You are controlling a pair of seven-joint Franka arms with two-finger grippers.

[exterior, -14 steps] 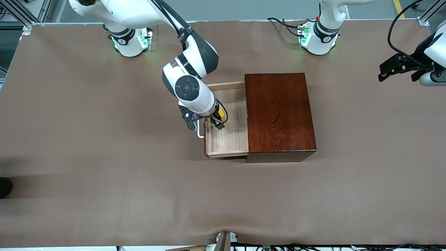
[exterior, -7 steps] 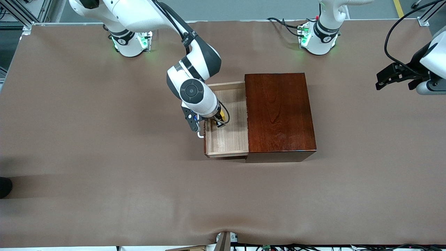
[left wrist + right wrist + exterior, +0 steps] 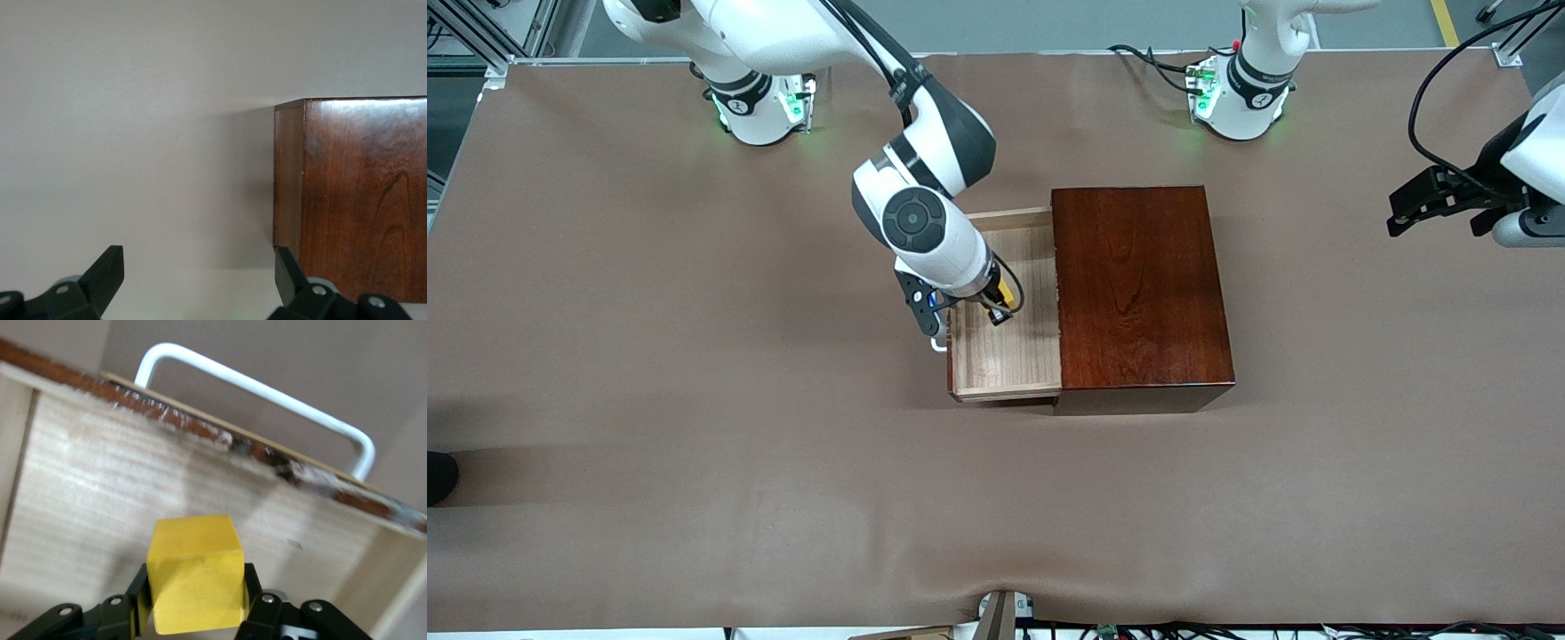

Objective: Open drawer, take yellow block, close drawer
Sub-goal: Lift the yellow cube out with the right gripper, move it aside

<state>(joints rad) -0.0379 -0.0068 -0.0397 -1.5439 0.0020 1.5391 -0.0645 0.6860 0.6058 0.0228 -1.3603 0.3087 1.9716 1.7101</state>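
Note:
The pale wood drawer (image 3: 1018,356) is pulled out of the dark reddish-brown box (image 3: 1138,293) toward the right arm's end of the table. Its white U-shaped handle (image 3: 267,390) shows in the right wrist view, and a bit of it shows in the front view (image 3: 936,344). My right gripper (image 3: 1000,307) is over the open drawer, shut on the yellow block (image 3: 195,573), which is held clear of the drawer floor (image 3: 107,487). The yellow block also shows in the front view (image 3: 1007,291). My left gripper (image 3: 1440,200) is open and empty, waiting over the table at the left arm's end.
The brown table covering (image 3: 694,400) spreads around the box. The left wrist view shows a corner of the box (image 3: 360,200) and bare table surface (image 3: 133,133). Cables (image 3: 1156,67) lie near the left arm's base.
My right gripper has shifted a little toward the box with the yellow block in it, still over the drawer. The left gripper has barely moved.

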